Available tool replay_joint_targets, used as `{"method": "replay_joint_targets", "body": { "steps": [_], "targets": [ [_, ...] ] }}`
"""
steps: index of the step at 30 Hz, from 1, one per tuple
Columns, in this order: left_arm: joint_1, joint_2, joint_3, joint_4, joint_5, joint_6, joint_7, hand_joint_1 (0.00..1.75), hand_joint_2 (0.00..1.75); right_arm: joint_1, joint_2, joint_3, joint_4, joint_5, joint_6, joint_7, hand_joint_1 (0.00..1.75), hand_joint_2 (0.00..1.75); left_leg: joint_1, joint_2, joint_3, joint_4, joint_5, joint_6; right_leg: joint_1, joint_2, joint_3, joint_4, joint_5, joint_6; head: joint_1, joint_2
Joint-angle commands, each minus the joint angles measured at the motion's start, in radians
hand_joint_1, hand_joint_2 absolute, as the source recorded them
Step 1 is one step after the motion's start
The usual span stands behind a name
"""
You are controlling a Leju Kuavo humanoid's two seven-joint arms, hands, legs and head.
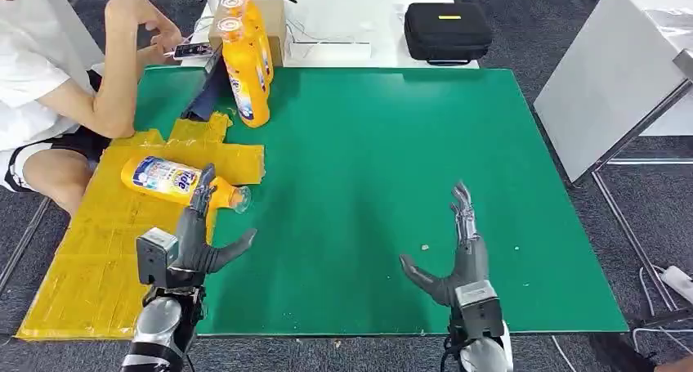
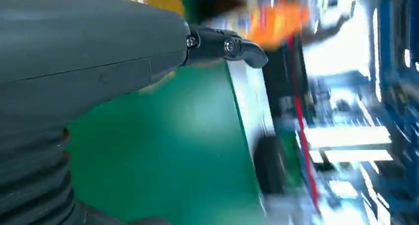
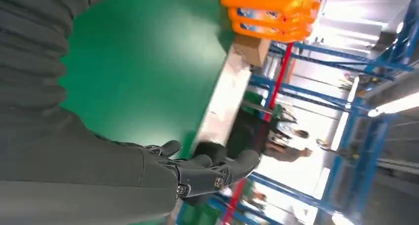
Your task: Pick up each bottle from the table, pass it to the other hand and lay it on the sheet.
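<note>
- Left hand: fingers spread and released, tips over the lying bottle, which rests on the yellow sheet.
- Right hand: fingers apart, holding nothing, above the green worktop.
- Standing bottles wait at the far edge.
- Risk: a left-hand nudge could roll the lying bottle.
- Left wrist view is blurred; contact is unclear.

Looks like a robot test lab or warehouse floor: blue steel racking, green mat on the bench, white tables, grey carpet, floor cables.
</note>
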Motion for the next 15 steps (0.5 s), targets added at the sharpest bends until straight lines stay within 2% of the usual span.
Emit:
{"method": "replay_joint_targets", "body": {
  "steps": [1,5,6,8,11,13,14,15],
  "targets": [
    [0.042,0.031,-0.003,0.031,0.145,-0.177,0.043,0.00,1.75,0.001,0.037,-0.122,0.074,-0.004,0.021,0.026,0.00,1.75,0.002,-0.001,0.010,0.000,-0.004,-0.004,0.001,0.003,0.010,-0.001,-0.003,-0.002,0.000,0.000],
    [0.045,0.026,-0.002,0.019,0.157,-0.185,0.051,0.00,1.75,-0.011,0.038,-0.121,0.094,0.004,0.011,0.070,0.00,1.75,0.001,-0.001,0.005,0.000,-0.002,-0.002,0.001,0.001,0.005,-0.001,-0.002,-0.003,0.000,0.000],
    [0.041,0.025,-0.002,0.019,0.161,-0.186,0.060,0.00,1.75,-0.021,0.038,-0.121,0.106,-0.005,0.017,0.091,0.00,1.75,0.002,-0.001,0.008,0.000,-0.004,-0.003,0.001,0.002,0.008,-0.001,-0.003,-0.003,0.000,0.000],
    [0.034,0.023,-0.002,0.022,0.165,-0.187,0.066,0.00,1.75,-0.029,0.037,-0.121,0.116,-0.008,0.019,0.097,0.00,1.75,0.001,-0.001,0.004,0.000,-0.001,-0.002,0.000,0.001,0.004,-0.001,-0.001,-0.002,0.000,0.000],
    [0.031,0.023,-0.003,0.027,0.166,-0.187,0.068,0.00,1.75,-0.034,0.037,-0.122,0.125,-0.013,0.022,0.102,0.00,1.75,0.002,-0.001,0.009,0.001,-0.004,-0.003,0.001,0.002,0.009,-0.001,-0.004,-0.003,0.000,0.000],
    [0.023,0.023,-0.009,0.034,0.166,-0.187,0.070,0.00,1.75,-0.045,0.036,-0.113,0.141,-0.041,0.051,0.116,0.00,1.75,0.001,0.000,0.003,-0.001,-0.001,-0.001,0.000,0.001,0.004,-0.001,0.000,-0.001,0.000,0.000],
    [0.020,0.021,-0.013,0.037,0.165,-0.185,0.073,0.00,1.75,-0.050,0.036,-0.106,0.150,-0.049,0.063,0.123,0.00,1.75,0.002,-0.001,0.009,0.000,-0.004,-0.003,0.001,0.002,0.009,-0.001,-0.003,-0.002,0.000,0.000],
    [0.016,0.019,-0.019,0.040,0.158,-0.175,0.076,0.00,1.75,-0.058,0.039,-0.099,0.163,-0.050,0.062,0.122,0.00,1.75,0.001,-0.001,0.006,0.000,-0.002,-0.002,0.001,0.002,0.007,-0.001,-0.001,-0.001,0.000,0.000]
  ]
}}
